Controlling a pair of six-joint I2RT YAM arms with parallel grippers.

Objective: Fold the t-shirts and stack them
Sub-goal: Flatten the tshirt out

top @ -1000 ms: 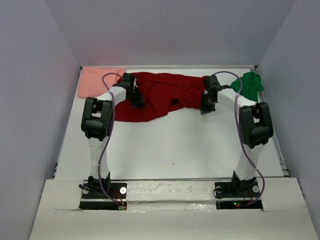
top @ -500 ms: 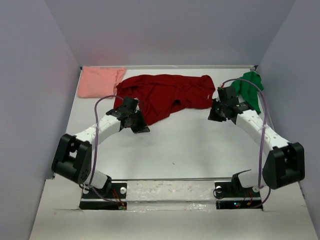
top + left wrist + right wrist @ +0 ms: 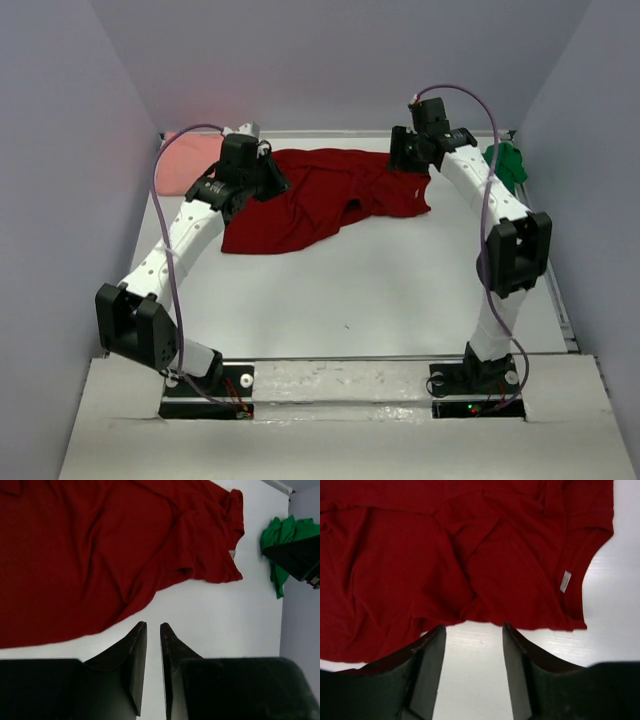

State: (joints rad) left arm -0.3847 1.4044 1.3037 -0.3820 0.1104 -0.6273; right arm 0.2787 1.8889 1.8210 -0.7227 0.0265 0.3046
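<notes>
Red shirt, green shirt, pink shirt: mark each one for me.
red shirt (image 3: 330,195), top view, middle of the body.
green shirt (image 3: 508,165), top view, middle of the bunch.
pink shirt (image 3: 182,170), top view, visible middle.

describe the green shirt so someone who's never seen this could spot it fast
Look at the white table, far right corner. The green t-shirt sits there in a crumpled bunch, unlike the dark red shirt spread beside it and the pink one far left.

The dark red t-shirt (image 3: 330,195) is plain, with a small white label (image 3: 565,581). The salmon pink t-shirt (image 3: 185,170) and bright green t-shirt (image 3: 507,165) are plain too. The tabletop (image 3: 350,290) is white. The left arm (image 3: 175,250) and right arm (image 3: 475,185) are white with black joints.
</notes>
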